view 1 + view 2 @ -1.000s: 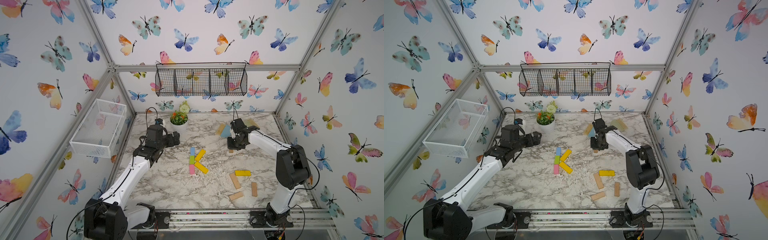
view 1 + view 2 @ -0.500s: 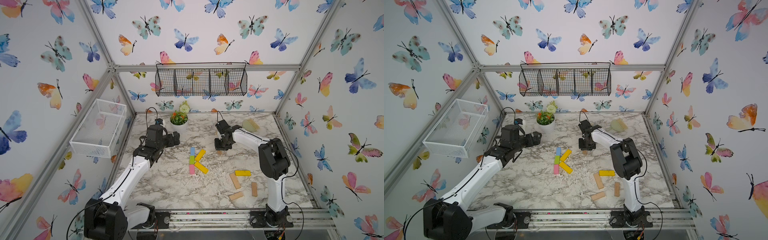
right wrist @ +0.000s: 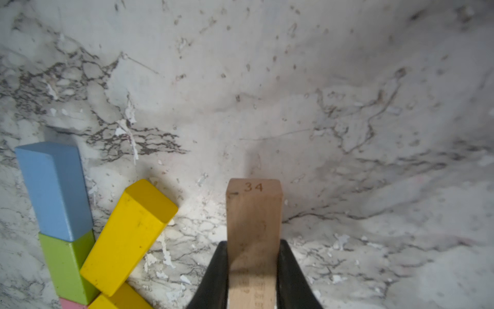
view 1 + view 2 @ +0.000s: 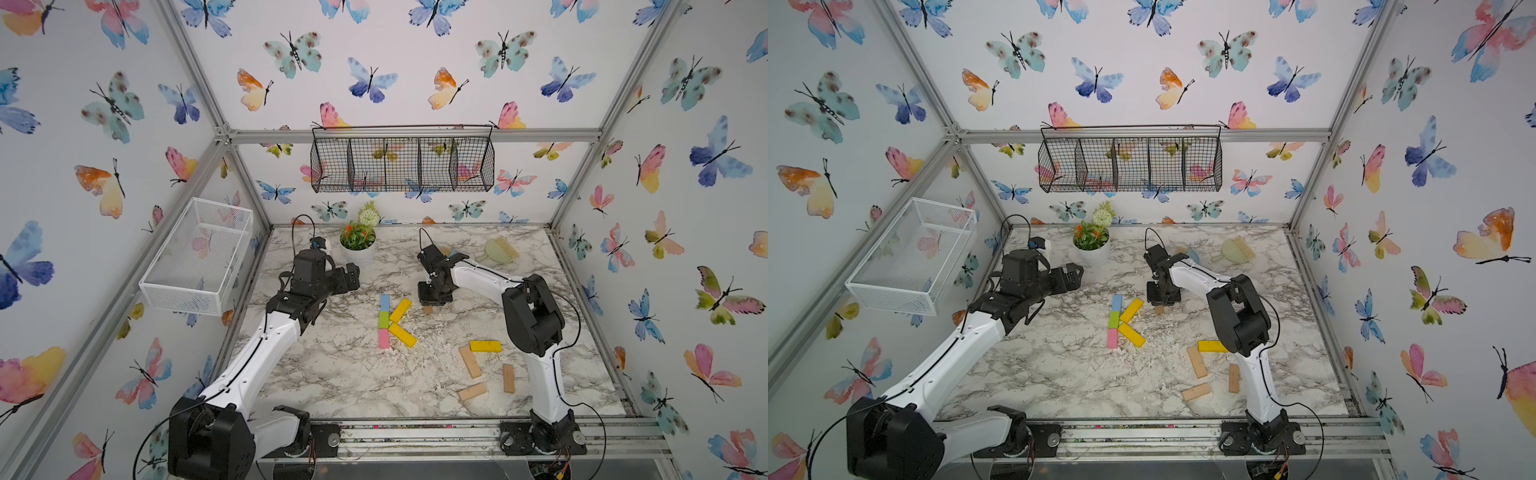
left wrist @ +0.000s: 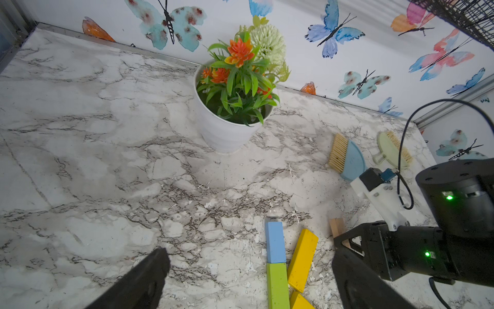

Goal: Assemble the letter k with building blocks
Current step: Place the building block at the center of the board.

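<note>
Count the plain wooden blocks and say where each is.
4. Three lie by the right arm's base: rear tan block, rightmost tan block, front tan block. The fourth tan block is clamped in the jaws of the right gripper. Arms may hide more.

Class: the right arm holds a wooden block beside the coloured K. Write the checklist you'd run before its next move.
1. Grip: right gripper shut on tan block, centred between the jaws: ok.
2. Clearance: tan block apart from upper yellow block: ok.
3. Height: tan block's lower end against table: cannot tell.
4. Stem: blue block, green block, pink block end to end, in line: ok.
5. Left gripper open, empty, not touching the K: ok.
</note>
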Controlling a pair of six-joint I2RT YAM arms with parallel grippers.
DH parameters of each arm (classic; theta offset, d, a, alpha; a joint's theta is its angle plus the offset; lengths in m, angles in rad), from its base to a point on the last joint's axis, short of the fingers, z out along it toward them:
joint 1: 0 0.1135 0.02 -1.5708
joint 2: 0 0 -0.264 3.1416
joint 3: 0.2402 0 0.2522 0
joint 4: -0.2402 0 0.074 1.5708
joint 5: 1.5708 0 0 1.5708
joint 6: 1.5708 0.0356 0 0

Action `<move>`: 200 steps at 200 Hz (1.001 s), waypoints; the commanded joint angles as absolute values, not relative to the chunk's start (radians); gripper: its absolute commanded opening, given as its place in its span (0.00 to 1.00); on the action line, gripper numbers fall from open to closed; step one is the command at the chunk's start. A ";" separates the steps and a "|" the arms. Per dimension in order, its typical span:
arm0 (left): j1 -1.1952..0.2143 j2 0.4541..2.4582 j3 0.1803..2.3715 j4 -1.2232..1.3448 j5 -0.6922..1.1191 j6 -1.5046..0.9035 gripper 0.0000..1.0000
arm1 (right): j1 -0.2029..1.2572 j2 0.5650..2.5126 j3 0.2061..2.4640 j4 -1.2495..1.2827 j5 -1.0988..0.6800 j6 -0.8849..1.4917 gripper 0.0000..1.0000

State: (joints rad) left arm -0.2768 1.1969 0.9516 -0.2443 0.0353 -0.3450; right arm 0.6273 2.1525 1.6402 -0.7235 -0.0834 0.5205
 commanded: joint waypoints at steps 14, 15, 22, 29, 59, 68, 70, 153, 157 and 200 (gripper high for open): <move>-0.279 1.198 0.972 -0.248 0.029 -0.347 0.98 | 0.632 2.160 1.648 -0.749 -0.060 0.548 0.20; -0.279 1.198 0.972 -0.249 0.029 -0.347 0.98 | 0.632 2.160 1.647 -0.749 -0.059 0.549 0.20; -0.279 1.197 0.971 -0.249 0.028 -0.348 0.98 | 0.631 2.157 1.644 -0.749 -0.056 0.551 0.20; -0.279 1.197 0.971 -0.249 0.027 -0.348 0.98 | 0.631 2.155 1.641 -0.749 -0.055 0.553 0.20; -0.279 1.196 0.970 -0.249 0.025 -0.348 0.98 | 0.632 2.145 1.621 -0.749 -0.052 0.555 0.20; -0.279 1.198 0.969 -0.249 0.027 -0.347 0.98 | 0.632 2.141 1.614 -0.746 -0.054 0.556 0.20; -0.279 1.198 0.972 -0.249 0.026 -0.348 0.98 | 0.631 2.143 1.613 -0.746 -0.054 0.556 0.20; -0.279 1.198 0.972 -0.249 0.027 -0.348 0.98 | 0.631 2.149 1.594 -0.741 -0.061 0.558 0.26; -0.279 1.198 0.971 -0.249 0.027 -0.348 0.98 | 0.632 2.150 1.595 -0.741 -0.062 0.558 0.28; -0.279 1.196 0.972 -0.248 0.028 -0.348 0.98 | 0.631 2.155 1.596 -0.742 -0.071 0.557 0.45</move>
